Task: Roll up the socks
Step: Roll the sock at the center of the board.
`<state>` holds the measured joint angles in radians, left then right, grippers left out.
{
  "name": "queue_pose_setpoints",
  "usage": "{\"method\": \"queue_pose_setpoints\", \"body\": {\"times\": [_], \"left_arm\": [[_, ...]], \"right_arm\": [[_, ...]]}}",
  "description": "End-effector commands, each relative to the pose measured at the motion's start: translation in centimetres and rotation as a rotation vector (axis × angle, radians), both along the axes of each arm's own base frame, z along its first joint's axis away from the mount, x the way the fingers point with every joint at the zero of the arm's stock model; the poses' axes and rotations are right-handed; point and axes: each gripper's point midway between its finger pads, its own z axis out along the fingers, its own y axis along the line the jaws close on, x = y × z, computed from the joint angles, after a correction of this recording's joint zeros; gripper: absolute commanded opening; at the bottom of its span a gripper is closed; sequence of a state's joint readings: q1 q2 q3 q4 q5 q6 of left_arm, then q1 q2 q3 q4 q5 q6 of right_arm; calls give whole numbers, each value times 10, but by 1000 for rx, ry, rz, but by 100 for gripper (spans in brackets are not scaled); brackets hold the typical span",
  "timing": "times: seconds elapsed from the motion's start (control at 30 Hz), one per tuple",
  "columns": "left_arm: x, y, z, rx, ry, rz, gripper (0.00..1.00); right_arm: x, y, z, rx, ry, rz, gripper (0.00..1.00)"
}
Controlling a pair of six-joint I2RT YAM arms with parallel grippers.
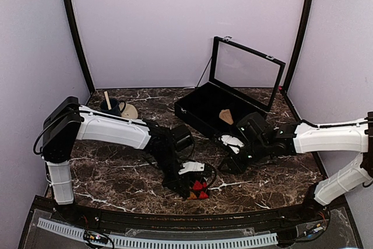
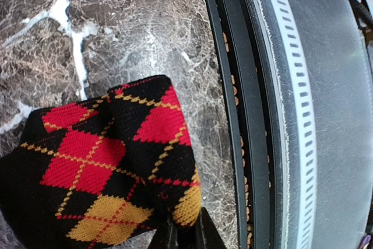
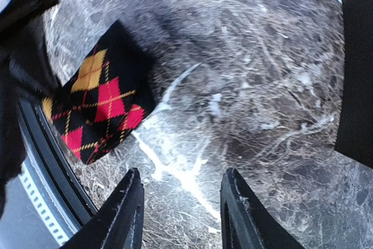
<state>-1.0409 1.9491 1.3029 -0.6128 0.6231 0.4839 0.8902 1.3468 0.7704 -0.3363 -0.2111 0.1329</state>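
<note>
The left fingers (image 2: 205, 238) are pinched shut on the argyle sock (image 2: 111, 161), with the arm bent down at the near edge of the worktop (image 1: 116, 173). The right fingers (image 3: 123, 217) are partly open and empty, low nearby.

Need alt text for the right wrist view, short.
A black argyle sock with red and orange diamonds sits at left on the dark marble table, by its edge. The right gripper hangs open above bare marble, holding nothing.
</note>
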Motion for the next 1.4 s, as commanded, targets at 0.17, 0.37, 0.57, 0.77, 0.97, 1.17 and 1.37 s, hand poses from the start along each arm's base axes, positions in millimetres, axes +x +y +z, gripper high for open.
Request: {"method": "queue_pose_setpoints", "body": {"times": [0.17,0.37,0.57,0.77,0.97,1.17,1.37], "left_arm": [[-13,4,3,16,211,64,10],[-18,2,0,15,288,105,10],[-21,3,-4,32,346,149,10],[-21,4,-10,36,392,211,10],[-21,7,-18,19,407,255,10],[-20,12,-19,-6,430,272,10],[-23,15,-20,-7,467,274,10]], "right_arm": [[-25,6,11,-36,-169,134,42],[-40,12,11,-35,-199,202,42],[-52,25,4,-42,-204,262,42],[-61,39,0,-46,-216,315,42],[-72,48,-6,-54,-214,374,42],[-81,57,-11,-61,-205,432,42],[-95,68,-17,-79,-200,506,42]]}}
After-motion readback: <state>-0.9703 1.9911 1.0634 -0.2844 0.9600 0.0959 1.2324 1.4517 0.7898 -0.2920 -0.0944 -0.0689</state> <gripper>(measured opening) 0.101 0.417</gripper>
